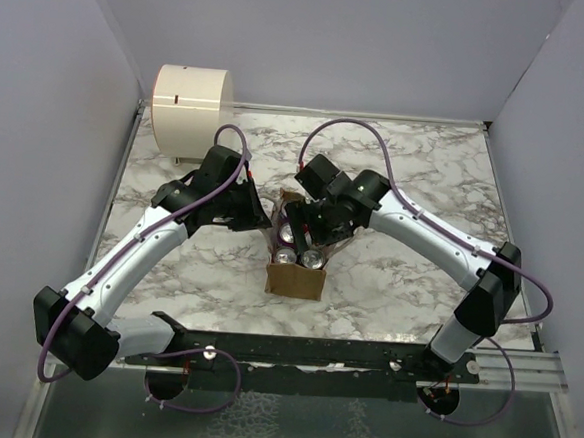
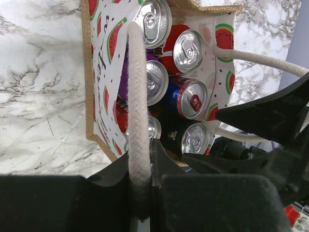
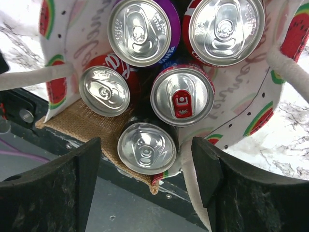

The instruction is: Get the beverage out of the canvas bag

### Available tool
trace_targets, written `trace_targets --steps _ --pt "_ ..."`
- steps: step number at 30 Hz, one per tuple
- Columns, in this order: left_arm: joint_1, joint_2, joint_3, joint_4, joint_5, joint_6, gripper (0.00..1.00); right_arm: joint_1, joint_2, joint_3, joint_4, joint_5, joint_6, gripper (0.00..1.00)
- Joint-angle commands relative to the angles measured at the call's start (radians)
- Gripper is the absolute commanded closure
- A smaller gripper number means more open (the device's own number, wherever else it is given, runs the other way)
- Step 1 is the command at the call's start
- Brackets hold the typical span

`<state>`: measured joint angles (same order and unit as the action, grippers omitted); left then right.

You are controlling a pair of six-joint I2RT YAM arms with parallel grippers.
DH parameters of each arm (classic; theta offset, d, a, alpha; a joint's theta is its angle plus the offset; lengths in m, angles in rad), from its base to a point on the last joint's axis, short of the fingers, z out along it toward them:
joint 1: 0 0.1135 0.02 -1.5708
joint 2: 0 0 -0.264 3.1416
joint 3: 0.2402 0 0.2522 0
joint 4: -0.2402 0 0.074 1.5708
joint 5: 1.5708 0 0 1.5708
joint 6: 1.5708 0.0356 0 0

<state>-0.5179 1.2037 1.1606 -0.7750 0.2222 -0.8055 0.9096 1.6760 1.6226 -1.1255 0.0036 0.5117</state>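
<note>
The canvas bag [image 1: 296, 277] stands open at the table's middle, packed with several upright beverage cans [image 1: 300, 248]. My left gripper [image 2: 145, 193] is shut on one white rope handle [image 2: 136, 96], at the bag's [image 2: 99, 96] left rim. My right gripper [image 3: 147, 159] hangs open over the bag's mouth. Its two fingers straddle a black can with a silver top [image 3: 146, 148], with a gap on each side. Around that can stand a purple can [image 3: 140, 31], a red can [image 3: 104, 90] and a can with a red tab [image 3: 182, 96]. The right fingers [image 2: 260, 116] also show in the left wrist view.
A cream cylindrical container [image 1: 190, 107] lies at the back left corner. Grey walls close in the marble table [image 1: 425, 178] on three sides. The bag's second handle [image 2: 260, 59] stretches loose toward the right arm.
</note>
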Motion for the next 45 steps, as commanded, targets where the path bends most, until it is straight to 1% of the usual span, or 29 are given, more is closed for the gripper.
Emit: trace_targets --steps 1,8,13,14,15,17,18,22,29,35,38,45 --pt "0.006 -0.005 0.01 -0.004 0.008 0.007 1.0 0.016 0.015 -0.026 -0.006 0.033 0.019 0.25" --pt "0.008 -0.019 0.001 -0.009 0.009 0.008 1.0 0.037 0.032 -0.072 0.0 0.062 0.044 0.23" --pt "0.01 -0.027 -0.005 -0.013 0.009 0.008 1.0 0.049 0.038 -0.092 0.016 0.065 0.063 0.24" --pt "0.01 -0.029 -0.005 -0.013 0.009 0.009 1.0 0.052 0.038 -0.097 0.019 0.07 0.068 0.25" --pt "0.01 -0.03 -0.007 -0.014 0.009 0.008 1.0 0.055 0.039 -0.104 0.023 0.071 0.072 0.28" --pt "0.01 -0.034 -0.008 -0.015 0.009 0.008 1.0 0.057 0.039 -0.118 0.032 0.068 0.073 0.32" --pt "0.01 -0.036 -0.01 -0.015 0.009 0.008 1.0 0.059 0.041 -0.125 0.034 0.067 0.074 0.33" --pt "0.012 -0.045 -0.017 -0.017 0.011 0.004 1.0 0.071 0.044 -0.146 0.049 0.071 0.083 0.33" --pt "0.012 -0.056 -0.028 -0.017 0.015 0.002 1.0 0.093 0.06 -0.172 0.059 0.103 0.094 0.3" --pt "0.012 -0.056 -0.031 -0.02 0.022 0.008 1.0 0.108 0.079 -0.182 0.067 0.123 0.099 0.3" --pt "0.012 -0.053 -0.032 -0.021 0.027 0.014 1.0 0.116 0.08 -0.168 0.06 0.125 0.101 0.35" --pt "0.013 -0.056 -0.043 -0.014 0.038 0.014 1.0 0.13 0.065 -0.108 0.023 0.13 0.11 0.54"
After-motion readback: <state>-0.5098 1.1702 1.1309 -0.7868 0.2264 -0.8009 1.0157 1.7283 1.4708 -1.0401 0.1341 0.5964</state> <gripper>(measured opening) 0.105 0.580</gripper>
